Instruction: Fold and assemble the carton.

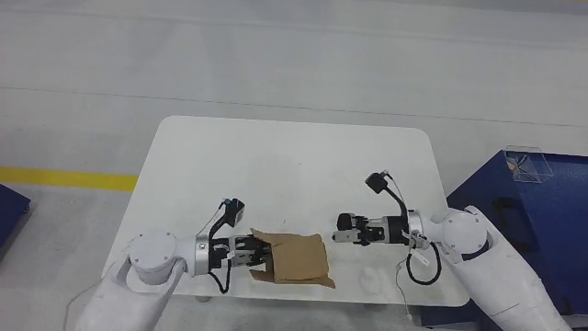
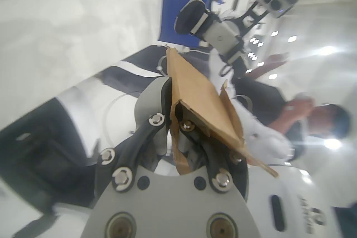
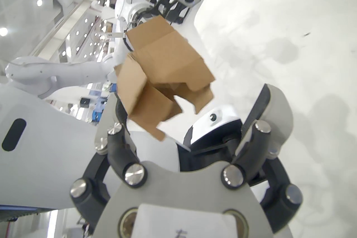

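Now the left claw (image 1: 246, 252) is clamped on one end of the brown carton (image 1: 296, 256), with a cardboard wall pinched between its fingers (image 2: 152, 102). The carton, partly opened with loose flaps, juts out from that claw toward the right claw (image 1: 340, 231), over the white counter (image 1: 276, 156). The right claw faces the carton's far end, near but not touching it, its fingers (image 3: 274, 108) spread wide with nothing between them.
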`<act>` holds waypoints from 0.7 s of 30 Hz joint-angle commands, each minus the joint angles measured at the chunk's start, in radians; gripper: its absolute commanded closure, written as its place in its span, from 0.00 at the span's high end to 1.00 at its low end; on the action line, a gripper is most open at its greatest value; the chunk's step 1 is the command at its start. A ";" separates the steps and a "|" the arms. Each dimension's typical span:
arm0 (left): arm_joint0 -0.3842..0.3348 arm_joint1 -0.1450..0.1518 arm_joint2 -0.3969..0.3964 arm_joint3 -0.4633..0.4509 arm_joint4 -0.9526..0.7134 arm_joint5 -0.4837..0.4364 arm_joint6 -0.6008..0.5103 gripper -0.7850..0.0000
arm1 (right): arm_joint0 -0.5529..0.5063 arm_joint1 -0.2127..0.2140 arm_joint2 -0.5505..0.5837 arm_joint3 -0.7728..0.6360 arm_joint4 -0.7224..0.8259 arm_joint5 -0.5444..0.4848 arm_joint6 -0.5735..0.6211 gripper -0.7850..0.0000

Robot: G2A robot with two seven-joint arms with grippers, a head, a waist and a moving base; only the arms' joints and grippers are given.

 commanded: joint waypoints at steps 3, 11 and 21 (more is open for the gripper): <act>-0.064 -0.026 0.047 0.152 -0.250 0.097 0.029 0.00 | -0.054 0.015 0.081 -0.019 -0.025 0.007 -0.055 1.00; -0.082 -0.037 0.067 0.207 -0.321 0.144 0.062 0.00 | -0.054 0.015 0.081 -0.019 -0.025 0.007 -0.055 1.00; -0.058 -0.062 0.095 0.201 -0.419 0.031 0.252 0.00 | -0.112 0.016 0.132 -0.066 -0.278 0.078 -0.320 1.00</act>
